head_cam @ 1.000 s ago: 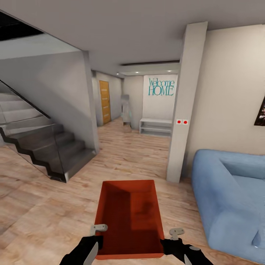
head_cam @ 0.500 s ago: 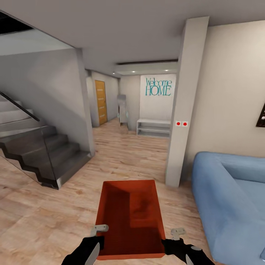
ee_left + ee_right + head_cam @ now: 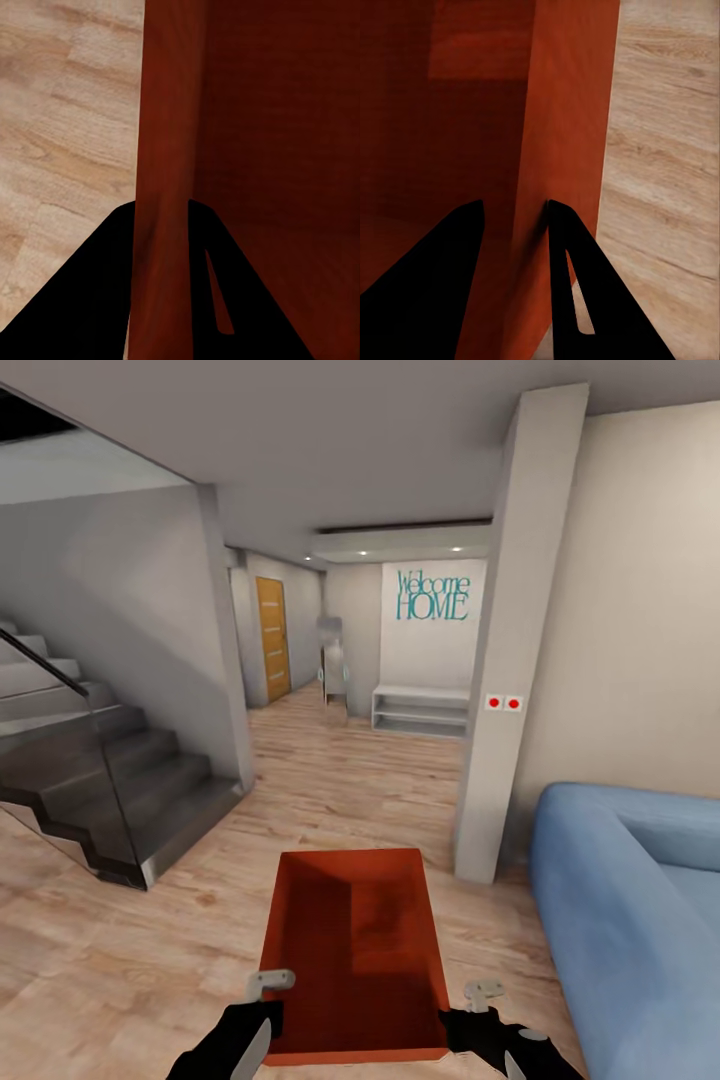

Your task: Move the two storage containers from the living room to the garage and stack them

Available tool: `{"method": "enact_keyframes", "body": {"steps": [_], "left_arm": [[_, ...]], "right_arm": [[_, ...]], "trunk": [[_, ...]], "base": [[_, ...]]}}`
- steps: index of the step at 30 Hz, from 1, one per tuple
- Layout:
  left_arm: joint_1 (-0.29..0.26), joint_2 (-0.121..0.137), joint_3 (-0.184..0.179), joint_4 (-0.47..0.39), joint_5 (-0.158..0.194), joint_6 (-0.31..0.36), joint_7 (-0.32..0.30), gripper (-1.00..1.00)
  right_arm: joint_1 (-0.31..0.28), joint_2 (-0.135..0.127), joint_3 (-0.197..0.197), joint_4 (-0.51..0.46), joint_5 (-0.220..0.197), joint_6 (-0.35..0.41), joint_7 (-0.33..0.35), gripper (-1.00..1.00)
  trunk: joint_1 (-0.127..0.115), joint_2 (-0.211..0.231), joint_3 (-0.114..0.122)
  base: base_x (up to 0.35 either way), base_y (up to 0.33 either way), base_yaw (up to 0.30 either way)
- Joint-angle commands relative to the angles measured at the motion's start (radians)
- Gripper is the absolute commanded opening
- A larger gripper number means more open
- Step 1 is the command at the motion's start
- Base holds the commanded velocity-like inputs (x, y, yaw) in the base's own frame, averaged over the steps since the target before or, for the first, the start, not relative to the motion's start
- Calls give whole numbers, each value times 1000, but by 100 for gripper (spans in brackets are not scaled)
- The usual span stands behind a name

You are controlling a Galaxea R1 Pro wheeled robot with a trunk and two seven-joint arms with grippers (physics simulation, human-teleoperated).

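One orange-red open-topped storage container [image 3: 352, 950] hangs low in front of me over the living room's wood plank floor [image 3: 120, 970]. My left gripper [image 3: 270, 1015] is shut on its left wall near the close end, and my right gripper [image 3: 455, 1018] is shut on the right wall. In the left wrist view the thin wall [image 3: 169, 112] runs between the two black fingers [image 3: 82, 300] of the left gripper [image 3: 161, 206]. The right wrist view shows that wall [image 3: 566, 112] pinched the same way by the right gripper [image 3: 514, 204]. The bin is empty. The garage is out of view.
A dark staircase with a glass railing [image 3: 110, 780] stands to the left. A pale pillar [image 3: 505, 660] and a blue sofa [image 3: 630, 900] are on the right. Between them a hallway leads ahead to an orange door [image 3: 272, 638] and a white bench [image 3: 420, 710].
The whole view has shifted: the stairs slid left and the pillar and sofa drifted right, so the camera moved. The container stays held the same way in both grippers.
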Motion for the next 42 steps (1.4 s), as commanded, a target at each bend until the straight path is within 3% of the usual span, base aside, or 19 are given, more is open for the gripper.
{"method": "enact_keyframes", "body": {"steps": [1, 14, 35, 42], "left_arm": [[-1, 51, -4, -10, 18, -36, -20, -100], [-1, 51, 32, -11, 19, -36, -20, -100], [-1, 51, 33, -11, 18, -37, -19, -100], [-1, 51, 33, -11, 18, -37, -19, -100]], "right_arm": [[0, -3, 0, 1, -4, 8, 13, -100], [0, -3, -2, 1, -6, 8, 13, -100], [0, -3, 2, 1, -3, 5, 12, -100], [0, -3, 1, 1, -7, 5, 12, -100]], "trunk": [[1, -1, 0], [1, -1, 0], [1, -1, 0], [1, -1, 0]], "base": [[325, 0, 0], [327, 0, 0], [330, 0, 1], [332, 0, 230]]}}
